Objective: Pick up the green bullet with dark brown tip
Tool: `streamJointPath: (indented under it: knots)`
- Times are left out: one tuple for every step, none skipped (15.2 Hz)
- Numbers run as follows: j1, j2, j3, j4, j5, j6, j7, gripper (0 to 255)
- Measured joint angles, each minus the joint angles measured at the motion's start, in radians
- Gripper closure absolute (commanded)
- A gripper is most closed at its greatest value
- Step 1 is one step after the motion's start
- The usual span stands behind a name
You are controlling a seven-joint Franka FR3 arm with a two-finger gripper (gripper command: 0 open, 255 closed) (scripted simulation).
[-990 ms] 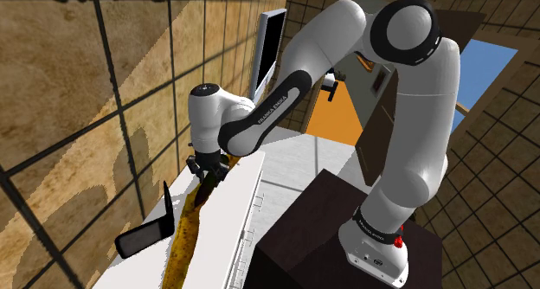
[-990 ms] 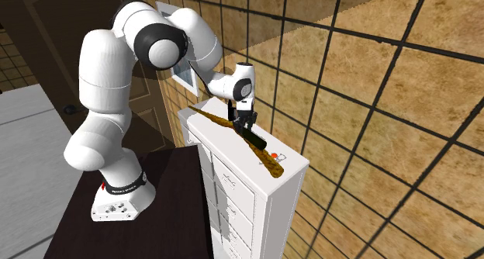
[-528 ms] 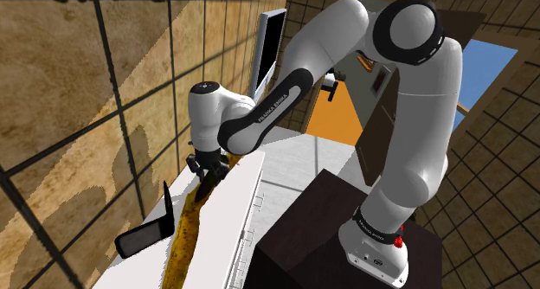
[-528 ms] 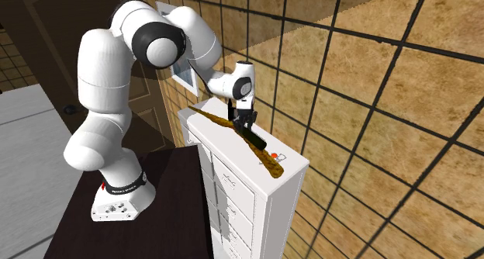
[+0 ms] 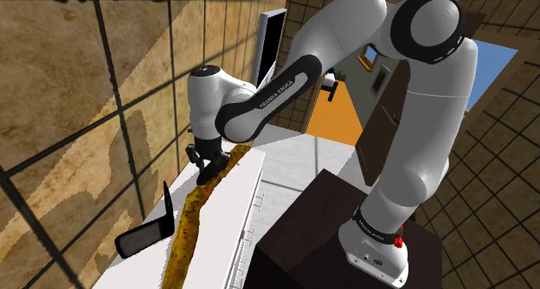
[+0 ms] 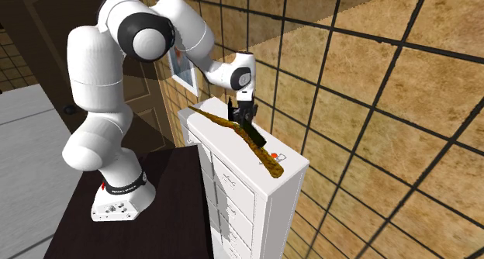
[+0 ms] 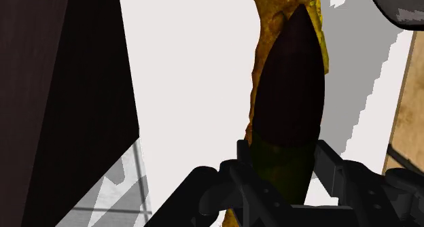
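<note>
Wrist view: fingers (image 7: 331, 166) of the all-black gripper (image 7: 285, 161) are set narrow and clasp the bullet with olive-green body and dark brown pointed tip (image 7: 285, 103). The green rear end sits between them and the brown tip points away from the hand. Directly behind the bullet runs a long, rough yellow-brown strip (image 5: 186, 235), lying lengthwise on the flat white top of the white drawer cabinet (image 6: 256, 195). Whether the bullet touches the strip, I cannot tell.

Shoulder view: gripper hangs over the strip's far end, close to the tiled wall. A dark folded panel (image 5: 147, 227) stands on the cabinet top beside the strip, nearer the camera.

Second exterior view: a small orange-and-white item (image 6: 276, 155) lies near the strip's other end. The dark box stand (image 6: 116, 226) is just beside the cabinet.
</note>
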Motion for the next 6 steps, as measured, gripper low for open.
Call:
streamJointPath:
  knots:
    - [-0.005,-0.011,0.006,-0.001,0.011,-0.008,-0.008,255]
    - [-0.008,-0.022,0.011,0.002,0.022,-0.018,-0.016,255]
    - [-0.014,-0.037,0.018,0.002,0.037,-0.03,-0.026,255]
    - [-0.02,-0.053,0.025,0.0,0.051,-0.039,-0.036,255]
    - [-0.025,-0.065,0.03,0.001,0.064,-0.048,-0.046,255]
    - [-0.026,-0.07,0.032,0.005,0.069,-0.055,-0.05,255]
